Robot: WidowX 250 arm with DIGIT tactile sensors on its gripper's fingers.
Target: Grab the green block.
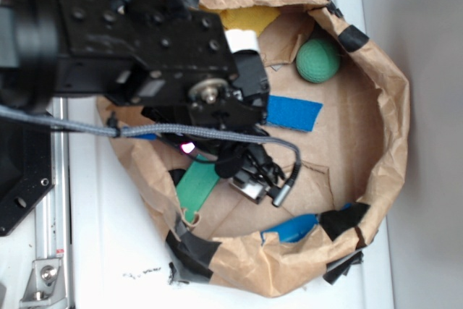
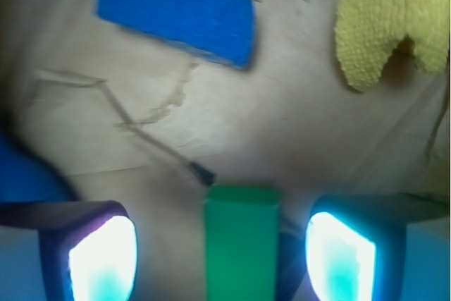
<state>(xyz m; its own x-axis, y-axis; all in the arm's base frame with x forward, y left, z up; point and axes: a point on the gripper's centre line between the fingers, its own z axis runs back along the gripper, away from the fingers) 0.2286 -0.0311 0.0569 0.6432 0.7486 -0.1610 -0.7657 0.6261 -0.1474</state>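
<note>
Wrist view: flat matte green block lies between spread pincer fingers.

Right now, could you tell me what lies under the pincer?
The green block lies on the brown paper between the open pincer fingers, untouched. In the exterior view the arm covers the block's upper end.
</note>
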